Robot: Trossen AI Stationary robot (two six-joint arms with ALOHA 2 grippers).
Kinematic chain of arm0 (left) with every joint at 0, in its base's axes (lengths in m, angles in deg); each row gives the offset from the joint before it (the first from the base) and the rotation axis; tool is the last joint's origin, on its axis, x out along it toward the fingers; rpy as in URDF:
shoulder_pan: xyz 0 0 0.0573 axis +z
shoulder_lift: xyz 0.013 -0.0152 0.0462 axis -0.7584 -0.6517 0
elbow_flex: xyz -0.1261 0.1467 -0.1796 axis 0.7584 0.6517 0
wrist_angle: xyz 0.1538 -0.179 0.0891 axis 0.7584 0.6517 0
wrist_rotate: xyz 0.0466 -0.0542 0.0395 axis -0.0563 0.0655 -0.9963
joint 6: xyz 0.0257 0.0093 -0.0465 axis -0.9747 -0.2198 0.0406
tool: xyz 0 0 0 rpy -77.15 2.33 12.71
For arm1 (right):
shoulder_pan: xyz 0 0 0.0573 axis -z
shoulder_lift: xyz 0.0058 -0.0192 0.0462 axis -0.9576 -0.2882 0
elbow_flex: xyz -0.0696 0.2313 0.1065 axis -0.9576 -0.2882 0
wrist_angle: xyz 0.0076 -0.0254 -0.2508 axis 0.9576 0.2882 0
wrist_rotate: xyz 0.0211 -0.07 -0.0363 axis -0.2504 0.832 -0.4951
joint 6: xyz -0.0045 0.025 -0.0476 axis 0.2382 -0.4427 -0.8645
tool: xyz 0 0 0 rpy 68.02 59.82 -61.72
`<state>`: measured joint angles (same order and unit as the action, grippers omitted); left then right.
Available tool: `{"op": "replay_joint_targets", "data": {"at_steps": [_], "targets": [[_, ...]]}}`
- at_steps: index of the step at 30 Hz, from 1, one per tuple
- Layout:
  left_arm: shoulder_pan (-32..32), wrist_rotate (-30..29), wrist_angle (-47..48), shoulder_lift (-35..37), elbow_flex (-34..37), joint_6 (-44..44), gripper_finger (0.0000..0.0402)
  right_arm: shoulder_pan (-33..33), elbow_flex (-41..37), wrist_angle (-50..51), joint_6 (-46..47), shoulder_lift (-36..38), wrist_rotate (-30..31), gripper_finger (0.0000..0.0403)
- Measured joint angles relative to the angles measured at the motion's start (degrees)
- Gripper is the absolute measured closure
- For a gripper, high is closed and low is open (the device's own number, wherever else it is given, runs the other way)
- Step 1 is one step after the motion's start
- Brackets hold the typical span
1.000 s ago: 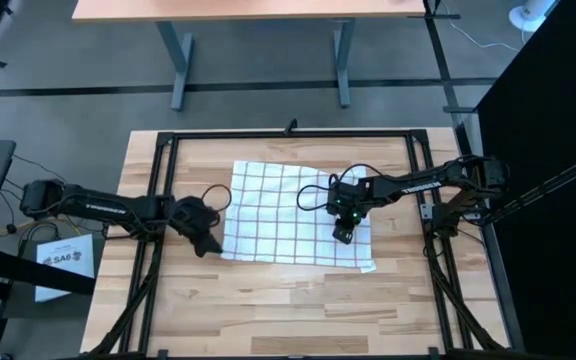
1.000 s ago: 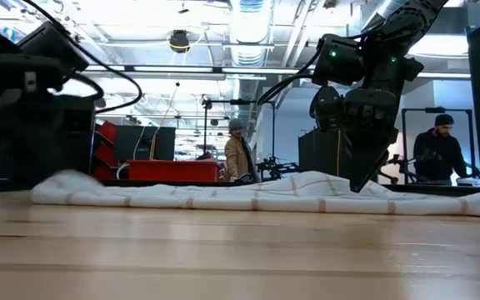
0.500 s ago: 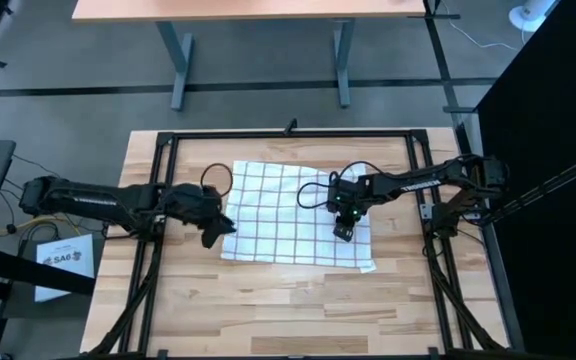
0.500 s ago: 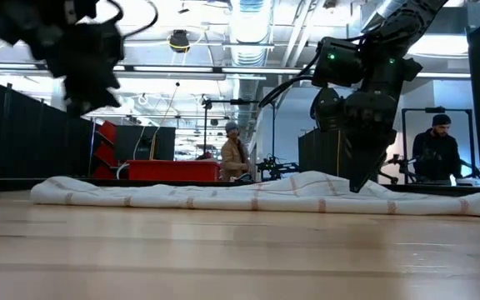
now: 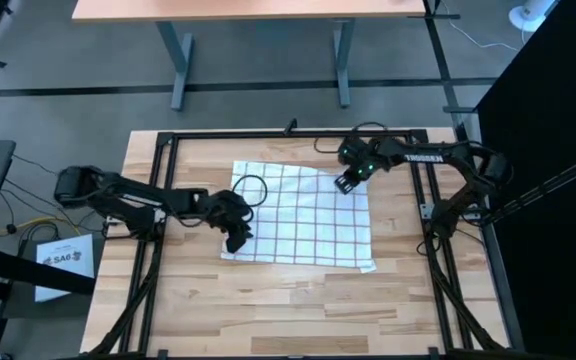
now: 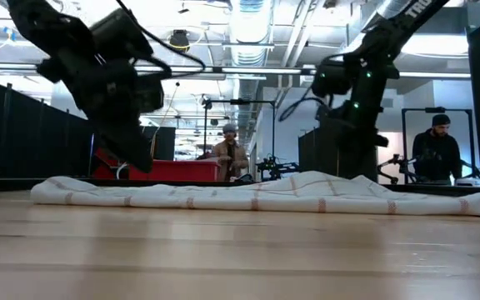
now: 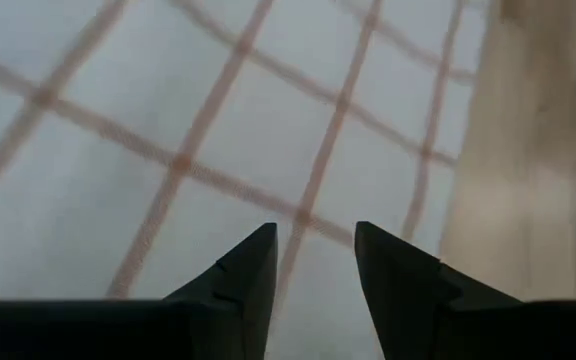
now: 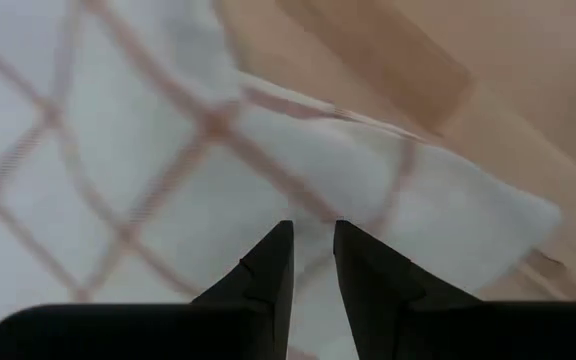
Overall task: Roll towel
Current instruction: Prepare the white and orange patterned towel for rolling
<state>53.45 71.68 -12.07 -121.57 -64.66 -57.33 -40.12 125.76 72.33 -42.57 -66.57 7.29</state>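
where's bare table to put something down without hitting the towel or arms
Free: the wide wood strip between the towel's near edge and the table's front edge. Crowded: the towel's left edge under the left gripper, and its far right corner under the right gripper.

Both arms reach inward, claws pointing down.
Left claw (image 5: 237,240) has its fingers slightly parted; right claw (image 5: 346,183) shows only a narrow gap.

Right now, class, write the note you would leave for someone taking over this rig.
Left tool: slightly open, empty, over the towel's left edge near its front corner.
Right tool: nearly shut, empty, above the towel's far right corner.
The towel lies spread flat on the table, a little rumpled.
Done: nothing rolled yet.
Left: grip an edge and roll the whole towel.
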Motion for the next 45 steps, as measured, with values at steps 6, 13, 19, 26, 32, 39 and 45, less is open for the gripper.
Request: {"op": "replay_joint_targets", "data": {"at_steps": [6,13,19,26,32,39,45], "targets": [[0.0,1.99,-1.21,-3.8,0.01,-0.4,0.0278,3.25,-3.22,-6.2,-1.79,-0.27,-1.75,0.0337],[-0.04,3.48,-1.74,-3.83,1.78,1.12,0.0278,4.96,-4.56,-3.14,-1.34,-5.25,-2.82,0.0337],[-3.68,8.05,-10.9,-3.64,8.56,9.44,0.0278,7.17,-4.43,-3.49,-1.4,-4.12,-3.14,0.0337],[-8.25,7.83,-17.74,-3.46,10.39,14.15,0.0281,10.29,-2.76,-2.78,-3.06,-3.52,-5.61,0.0337],[-1.26,5.14,-15.05,-0.66,10.59,12.34,0.0289,3.79,1.6,0.31,-7.2,-3.03,-12.02,0.0337],[4.01,5.55,-12.88,0.4,10.57,8.11,0.029,-7.46,1.8,9.03,-8.35,-2.95,-14.95,0.0337],[4.96,9.64,-13.72,1.11,10.49,7.28,0.029,-18.03,0.1,5.55,-2.83,-2.95,-14.79,0.0337]]}}
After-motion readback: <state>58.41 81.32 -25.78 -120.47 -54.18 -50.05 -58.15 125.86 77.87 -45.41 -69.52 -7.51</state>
